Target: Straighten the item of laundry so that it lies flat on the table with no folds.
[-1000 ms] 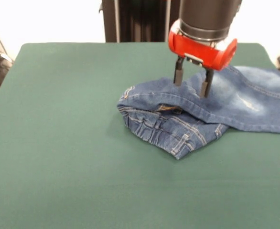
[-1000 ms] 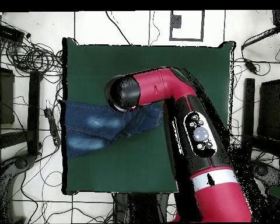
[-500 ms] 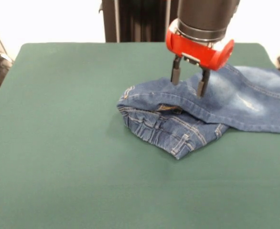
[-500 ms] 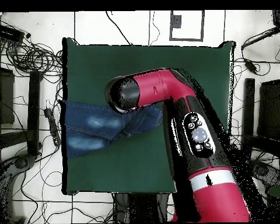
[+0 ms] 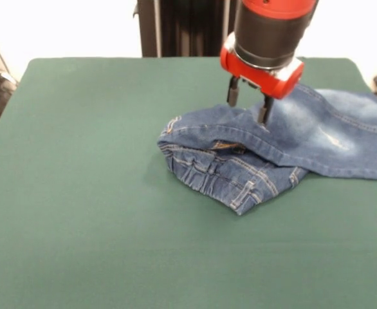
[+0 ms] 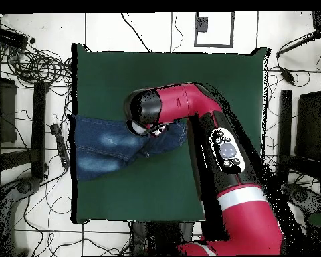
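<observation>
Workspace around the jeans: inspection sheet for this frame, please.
Surface: dark green felt-covered table, bare apart from the jeans.
Job's things: small faded blue denim jeans, waistband end folded over itself, legs running off the table edge; not flat.
Clutter: nothing seen on the table.
Claw: red-collared claw of the red and black arm, open, above the fold, holding nothing.
Cables: black cables tangled on the floor beside the table.
Surroundings: white tiled floor; dark stands at the sides.
</observation>
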Robot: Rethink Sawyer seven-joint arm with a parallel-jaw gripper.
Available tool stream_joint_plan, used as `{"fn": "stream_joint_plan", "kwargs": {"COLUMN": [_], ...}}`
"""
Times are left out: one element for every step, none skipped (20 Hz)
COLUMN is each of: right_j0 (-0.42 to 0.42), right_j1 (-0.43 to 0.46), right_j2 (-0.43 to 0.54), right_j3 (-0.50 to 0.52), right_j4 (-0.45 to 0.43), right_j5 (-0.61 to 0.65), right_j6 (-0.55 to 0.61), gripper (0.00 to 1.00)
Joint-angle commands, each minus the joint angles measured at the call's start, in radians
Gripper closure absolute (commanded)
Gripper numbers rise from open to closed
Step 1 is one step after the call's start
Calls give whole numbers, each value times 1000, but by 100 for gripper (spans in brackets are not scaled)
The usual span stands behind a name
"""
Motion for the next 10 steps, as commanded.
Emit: {"fn": "stream_joint_plan", "kwargs": {"right_j0": [15, 20, 24, 26, 25, 22, 17, 16, 15, 17], "right_j1": [64, 65, 65, 64, 65, 64, 59, 54, 47, 39], "right_j2": [48, 44, 40, 39, 41, 44, 46, 47, 47, 46], "right_j3": [57, 51, 46, 44, 37, 37, 39, 39, 36, 34], "right_j4": [48, 43, 38, 39, 39, 43, 47, 50, 52, 54], "right_j5": [108, 106, 104, 106, 110, 110, 110, 113, 120, 123], "right_j6": [-195, -185, -175, -167, -170, -172, -175, -176, -179, -176], "gripper": [0, 0, 0, 0, 0, 0, 0, 0, 0, 0]}}
